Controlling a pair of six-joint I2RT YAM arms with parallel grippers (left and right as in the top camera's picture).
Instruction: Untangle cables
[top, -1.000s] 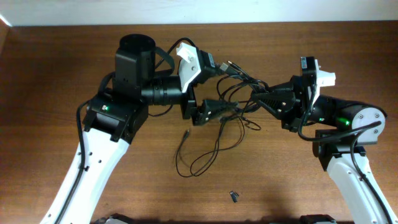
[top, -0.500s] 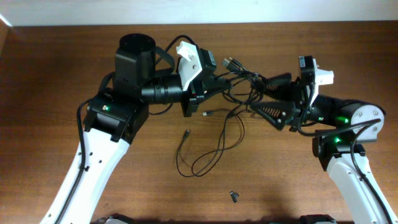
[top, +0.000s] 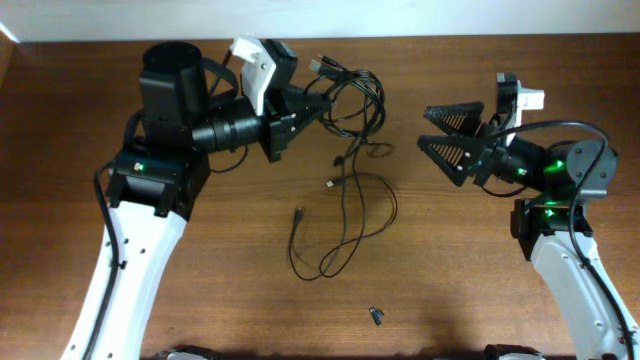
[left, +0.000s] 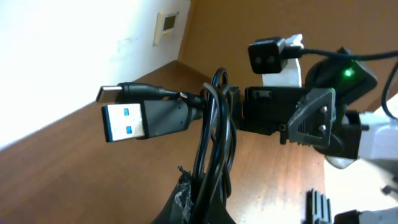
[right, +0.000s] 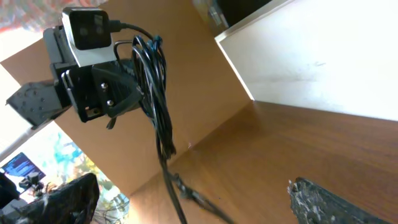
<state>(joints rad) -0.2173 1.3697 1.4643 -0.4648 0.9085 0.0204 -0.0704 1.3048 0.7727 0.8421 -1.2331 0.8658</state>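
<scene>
Right pincer (top: 423, 128) released, left pincer (top: 318, 101) clamps cables (left: 216, 143)

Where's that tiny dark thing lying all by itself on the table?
Overhead view: the tiny dark piece lies on the wooden table low in the picture, near its middle, just below and right of the cables' lowest loop.

Robotics lab bench, indoors.
Two white-and-black robot arms, left arm (top: 133, 250) and right arm (top: 568, 280), stand at a brown wooden counter (top: 470, 310) with green status lights (top: 553, 203) glowing; a small camera (right: 87, 28) sits above the left hand (top: 322, 100). A plain white wall (left: 62, 43) with a pale wall plate (left: 168, 23) backs the counter; what looks like a lit screen (right: 18, 167) shows blurred at lower left of the right wrist view.
</scene>
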